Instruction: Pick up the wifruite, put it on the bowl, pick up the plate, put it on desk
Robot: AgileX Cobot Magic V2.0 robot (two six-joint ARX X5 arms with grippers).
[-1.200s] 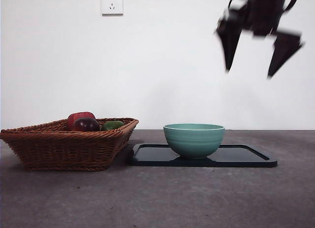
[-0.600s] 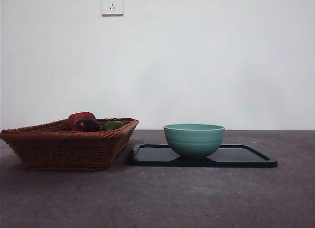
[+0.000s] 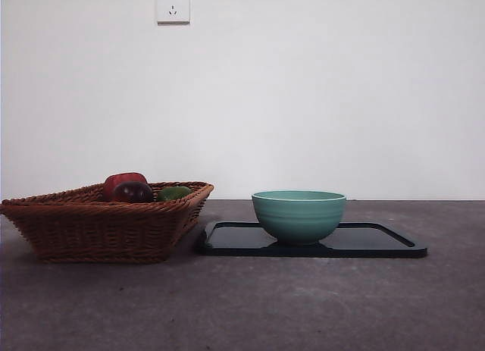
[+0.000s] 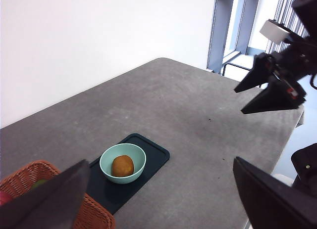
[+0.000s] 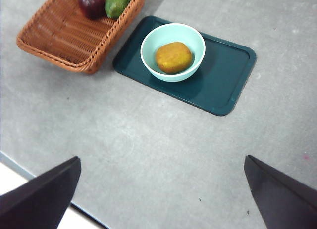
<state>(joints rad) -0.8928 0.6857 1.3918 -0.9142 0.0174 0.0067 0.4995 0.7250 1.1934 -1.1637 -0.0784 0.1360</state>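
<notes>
The dull-orange wifruite [image 5: 173,57] lies inside the teal-green bowl [image 5: 148,41]; it also shows in the left wrist view [image 4: 122,165]. In the front view the bowl's [image 3: 298,214] wall hides it. The bowl [image 4: 106,157] stands on a dark teal rectangular plate [image 3: 379,241] [image 5: 228,80] [image 4: 153,152] on the desk [image 3: 242,305]. My right gripper [image 5: 161,199] is open and empty, high above the desk; it also shows in the left wrist view [image 4: 238,101]. My left gripper [image 4: 158,204] is open and empty, high up too. Neither is in the front view.
A wicker basket [image 3: 98,222] [image 5: 74,36] stands left of the plate, holding a red apple [image 3: 123,180], a dark purple fruit [image 3: 132,192] and a green fruit [image 3: 174,192]. The desk's front edge [image 5: 29,174] is near. A wall socket [image 3: 173,4] is behind.
An open gripper that hung at the top right of the front view one second ago has risen out of that view. The bowl, plate and basket have not moved.
</notes>
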